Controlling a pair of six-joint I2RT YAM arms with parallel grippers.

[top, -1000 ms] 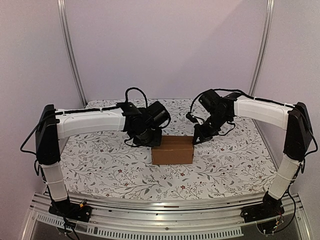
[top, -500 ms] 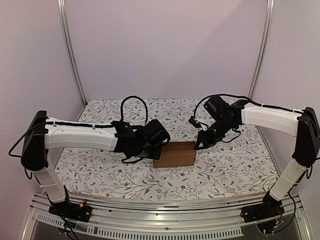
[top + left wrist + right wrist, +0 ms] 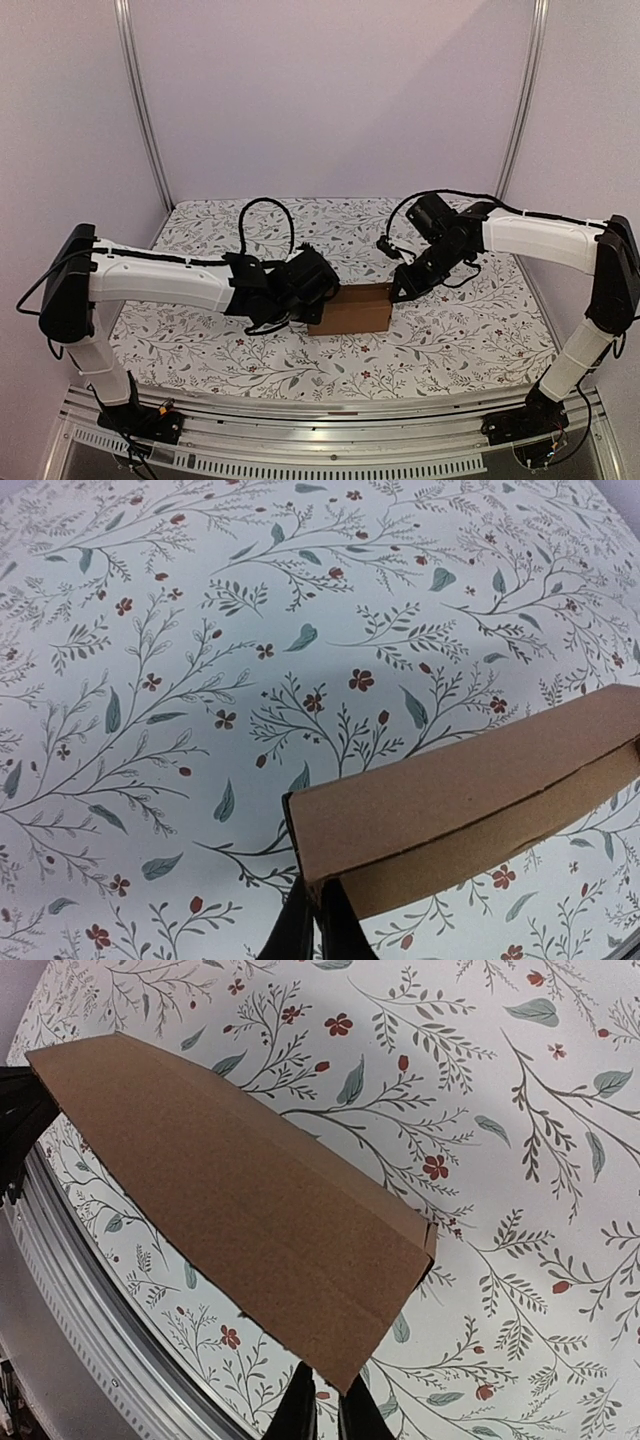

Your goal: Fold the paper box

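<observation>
A plain brown paper box [image 3: 349,309], folded into a small closed oblong, is seen standing about the middle of a worktop [image 3: 200,340] covered with a white cloth printed with leafy sprigs and small red flowers. The box is flanked by two white-and-black robot arms: the left arm [image 3: 160,280] is stretched low towards the box's left end, and the right arm [image 3: 540,235] is bent down to the box's far right corner. In the left wrist view, the left jaws are shown all but closed, their dark fingertips [image 3: 295,935] set right at a lower corner of the box. Whether cardboard is pinched between them cannot be told. In the right wrist view, the right jaws are likewise drawn nearly together, with only a sliver left between the fingertips [image 3: 303,1412], and a pointed corner of the box is met just above them. A grip cannot be confirmed there either. At the box's end in that view, a small dark gap is seen beneath the top panel's edge. In front of the box, past the cloth's near edge, a ridged metal rail [image 3: 330,435] is fixed, with both arm bases bolted to it.
</observation>
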